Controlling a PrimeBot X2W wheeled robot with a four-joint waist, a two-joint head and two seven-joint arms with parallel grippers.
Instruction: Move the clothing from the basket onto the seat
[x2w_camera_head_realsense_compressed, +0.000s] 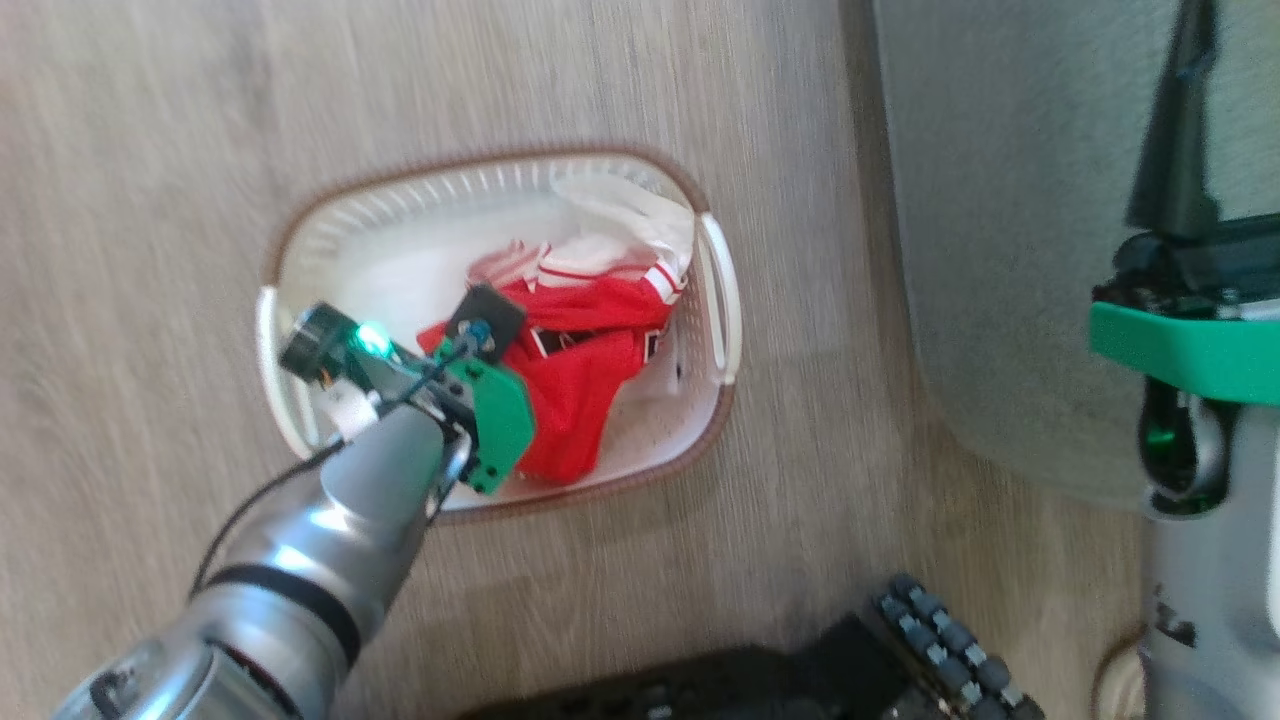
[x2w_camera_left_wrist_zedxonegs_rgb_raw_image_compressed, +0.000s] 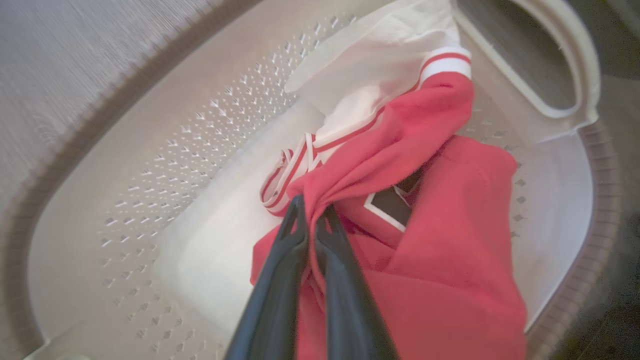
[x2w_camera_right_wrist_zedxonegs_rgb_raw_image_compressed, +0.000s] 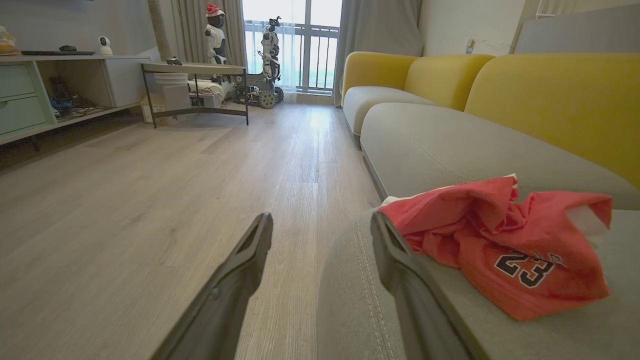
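Pale wood-plank floor (x2w_camera_head_realsense_compressed: 150, 150) throughout, basket standing on it, sofa close on the right. Nearest: left gripper (x2w_camera_left_wrist_zedxonegs_rgb_raw_image_compressed: 311, 212) down inside the basket (x2w_camera_head_realsense_compressed: 480, 165), two dark fingers clamped together on a bunched fold of the red garment (x2w_camera_left_wrist_zedxonegs_rgb_raw_image_compressed: 450, 250). Fabric draws to a peak at the tips, so the pinch looks real, but it is thin cloth only. Under and beyond it lies the same garment's white inner side with red-striped trim, resting against the basket's far wall. The one piece is bunched over itself; whether it is tangled, cannot tell. Step in hand, by my reading: lift the red piece clear. To do it well, raise straight up and slowly until the trailing cloth is above the rim. Watch whether the light basket tips with it. Hold the pinch firm, since a thin fold can slide out. Only then swing right toward the seat (x2w_camera_head_realsense_compressed: 1000, 200), which begins just beside the basket's right end. Right gripper (x2w_camera_right_wrist_zedxonegs_rgb_raw_image_compressed: 320, 220) hangs at the cushion's rounded edge, fingers spread wide, holding nothing. Just past it on the seat lies the number-23 shirt (x2w_camera_right_wrist_zedxonegs_rgb_raw_image_compressed: 500, 250), crumpled, so the task looks partly done, with the basket piece left. Best to set the next one beside it, well in from the edge. Farther off: yellow backrests (x2w_camera_right_wrist_zedxonegs_rgb_raw_image_compressed: 550, 95), low table (x2w_camera_right_wrist_zedxonegs_rgb_raw_image_compressed: 195, 67), window (x2w_camera_right_wrist_zedxonegs_rgb_raw_image_compressed: 295, 30) at the room's end.
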